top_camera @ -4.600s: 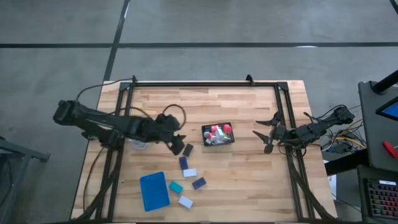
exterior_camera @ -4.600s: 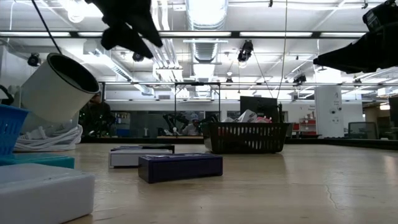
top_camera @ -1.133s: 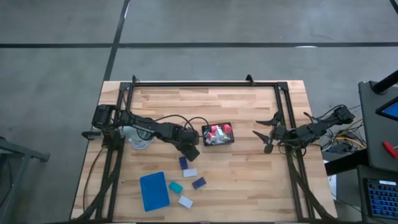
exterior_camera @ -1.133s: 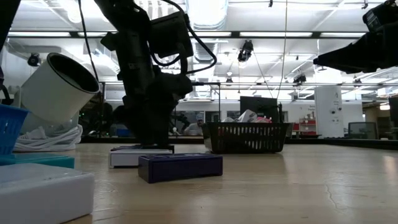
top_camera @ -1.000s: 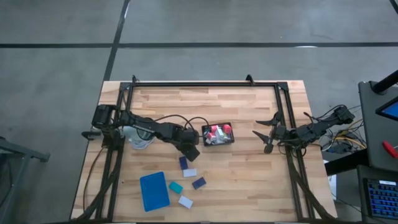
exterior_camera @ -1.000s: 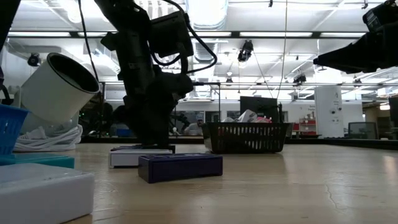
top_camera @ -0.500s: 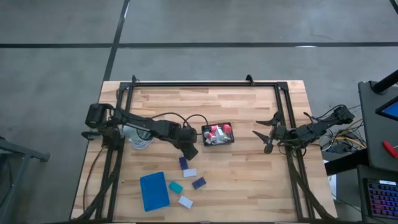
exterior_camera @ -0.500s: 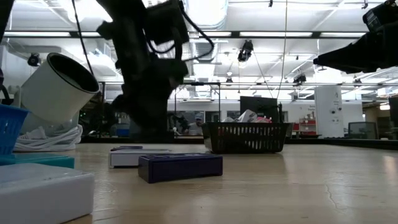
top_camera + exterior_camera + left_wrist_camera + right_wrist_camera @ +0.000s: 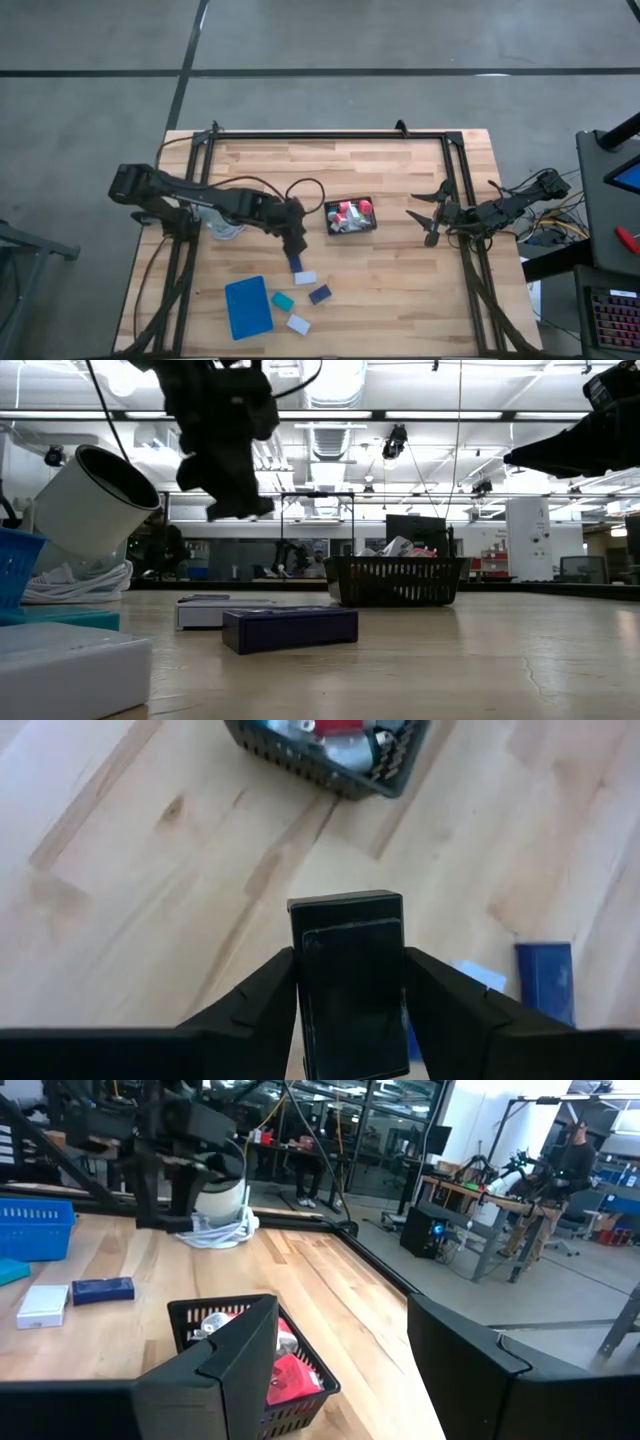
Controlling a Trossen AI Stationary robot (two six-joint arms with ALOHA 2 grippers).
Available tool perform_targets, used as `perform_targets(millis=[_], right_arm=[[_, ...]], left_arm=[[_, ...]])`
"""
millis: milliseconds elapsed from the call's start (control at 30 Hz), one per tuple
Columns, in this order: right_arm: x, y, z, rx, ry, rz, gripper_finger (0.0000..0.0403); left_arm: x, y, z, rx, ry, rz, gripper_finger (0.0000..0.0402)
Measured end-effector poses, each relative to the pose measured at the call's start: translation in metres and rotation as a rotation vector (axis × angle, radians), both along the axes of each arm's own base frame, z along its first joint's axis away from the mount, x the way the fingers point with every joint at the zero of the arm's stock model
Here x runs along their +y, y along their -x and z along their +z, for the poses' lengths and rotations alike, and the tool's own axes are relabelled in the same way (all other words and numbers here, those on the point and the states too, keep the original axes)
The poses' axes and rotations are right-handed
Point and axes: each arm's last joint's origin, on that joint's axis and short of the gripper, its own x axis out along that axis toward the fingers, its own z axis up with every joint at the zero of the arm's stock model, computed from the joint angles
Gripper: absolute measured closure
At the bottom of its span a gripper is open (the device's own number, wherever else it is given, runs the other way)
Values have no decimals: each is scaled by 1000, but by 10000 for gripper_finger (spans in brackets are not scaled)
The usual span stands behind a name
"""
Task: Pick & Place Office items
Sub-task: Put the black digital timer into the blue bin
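Note:
My left gripper (image 9: pixel 295 240) hangs above the table left of the black mesh basket (image 9: pixel 350 216), shut on a flat black block (image 9: pixel 350 985). In the low view the gripper (image 9: pixel 232 500) is well above the table. Below it lie a navy block (image 9: pixel 293 262) and a white block (image 9: pixel 305 277); nearer are another navy block (image 9: pixel 320 294), a teal block (image 9: pixel 283 300) and a white block (image 9: pixel 298 323), all flat on the wood. The basket (image 9: pixel 320 755) holds red, white and green bits. My right gripper (image 9: pixel 425 225) waits open right of the basket. My left gripper pinches the black block between its two fingers, one on each long side (image 9: pixel 305 990). The fingers (image 9: pixel 255 1005) point down from above and lie along the block, whose far end (image 9: pixel 345 905) sticks out past them. The block is lifted clear of the table.
A flat blue tray (image 9: pixel 248 306) lies near the table's near-left corner. A white cylinder (image 9: pixel 95 500) and coiled white cable (image 9: pixel 222 228) sit at the left side. Black frame rails (image 9: pixel 330 134) run along the far and side edges. Bare wood lies between basket and right gripper.
My left gripper, shut on the black block, has risen from the table top and drawn slightly toward the table's left. The block, which lay on the wood a second ago, is now lifted clear. The right arm has kept still.

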Motion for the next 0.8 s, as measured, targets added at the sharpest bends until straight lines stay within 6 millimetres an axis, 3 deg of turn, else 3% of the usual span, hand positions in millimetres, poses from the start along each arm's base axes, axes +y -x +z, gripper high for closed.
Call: perform_targets(millis=[167, 433, 800], right_arm=[[0, 0, 0, 1, 0, -1, 186], [0, 0, 0, 2, 1, -2, 186], [0, 0, 0, 2, 1, -2, 186]], left_arm=[[-21, 11, 7, 13, -6, -67, 232], [-78, 25, 8, -25, -93, -221, 232], [-139, 64, 6, 26, -39, -263, 232]])
